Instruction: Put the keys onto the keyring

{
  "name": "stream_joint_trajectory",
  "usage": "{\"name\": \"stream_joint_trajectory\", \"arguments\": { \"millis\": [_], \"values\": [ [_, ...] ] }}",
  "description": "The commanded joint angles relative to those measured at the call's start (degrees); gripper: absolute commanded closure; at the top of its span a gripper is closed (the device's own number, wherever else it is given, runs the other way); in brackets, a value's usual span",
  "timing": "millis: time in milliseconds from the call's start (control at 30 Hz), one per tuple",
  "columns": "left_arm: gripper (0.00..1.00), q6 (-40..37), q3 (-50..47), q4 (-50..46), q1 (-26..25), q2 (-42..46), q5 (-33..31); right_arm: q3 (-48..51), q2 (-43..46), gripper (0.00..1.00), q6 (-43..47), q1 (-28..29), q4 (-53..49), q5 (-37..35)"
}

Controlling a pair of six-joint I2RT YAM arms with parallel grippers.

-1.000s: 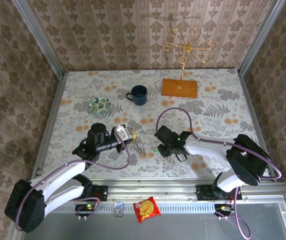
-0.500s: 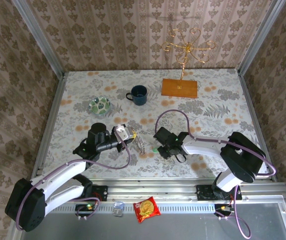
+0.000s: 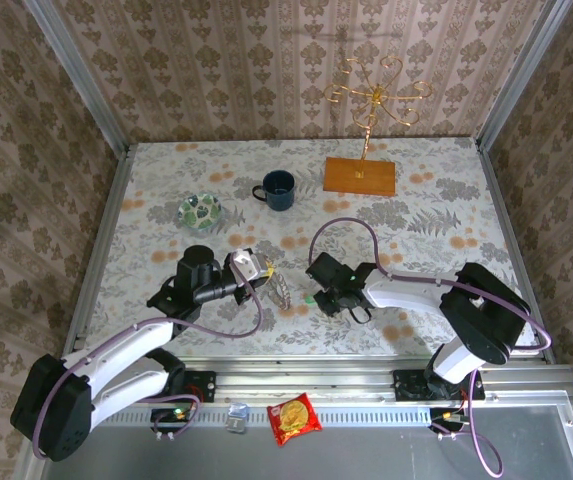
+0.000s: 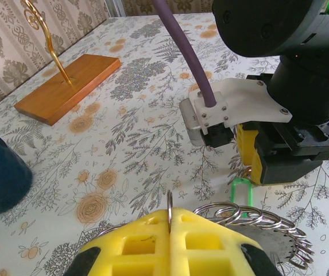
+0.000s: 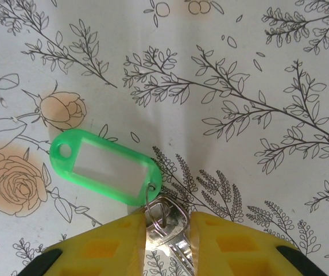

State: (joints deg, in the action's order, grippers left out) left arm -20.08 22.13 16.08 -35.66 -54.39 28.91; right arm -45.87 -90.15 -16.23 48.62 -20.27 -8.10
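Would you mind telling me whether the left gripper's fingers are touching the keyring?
Touching. The left wrist view shows a loop of the keyring pinched in the seam between the shut yellow fingers of the left gripper.

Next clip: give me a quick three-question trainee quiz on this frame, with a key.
1. True or false: the left gripper is shut on the keyring.
2. What sits between the right gripper's fingers? A) a blue-tagged key B) the key on the green tag C) nothing
3. Which stands nearer the stand: the mug or the dish?

Key: 1 true; 2 B; 3 the mug.
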Motion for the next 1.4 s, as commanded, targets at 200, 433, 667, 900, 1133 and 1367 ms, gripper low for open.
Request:
{"name": "stream_joint_trajectory", "arguments": {
  "millis": [200,433,667,900,1133,1367],
  "values": [
    [1.0,1.3,0.1,2.6,-0.6,-0.2,0.9,-2.0,-0.9,0.78,0.8,-0.4,0.4,0.5],
    [1.0,1.3,0.0,2.8,-0.6,-0.4,0.9,-2.6,-1.6,0.79,0.9,-0.4,0.8,0.8],
    [1.0,1.3,0.0,2.9,-0.6,-0.5,0.9,-2.8,-1.9,0.83,1.1,-0.6,1.0,0.9],
    [1.0,1.3,-0.1,2.8,-0.6,-0.5,1.0,-2.6,-1.6,0.82,0.9,-0.6,0.6,1.3],
    [1.0,1.3,-0.1,2.9,-0.6,-0.5,1.0,-1.8,-0.8,0.82,1.1,-0.5,0.0,1.7],
    [1.0,1.3,-0.1,2.8,-0.6,-0.4,1.0,-2.4,-1.9,0.82,1.0,-0.6,0.1,1.6]
  ]
}}
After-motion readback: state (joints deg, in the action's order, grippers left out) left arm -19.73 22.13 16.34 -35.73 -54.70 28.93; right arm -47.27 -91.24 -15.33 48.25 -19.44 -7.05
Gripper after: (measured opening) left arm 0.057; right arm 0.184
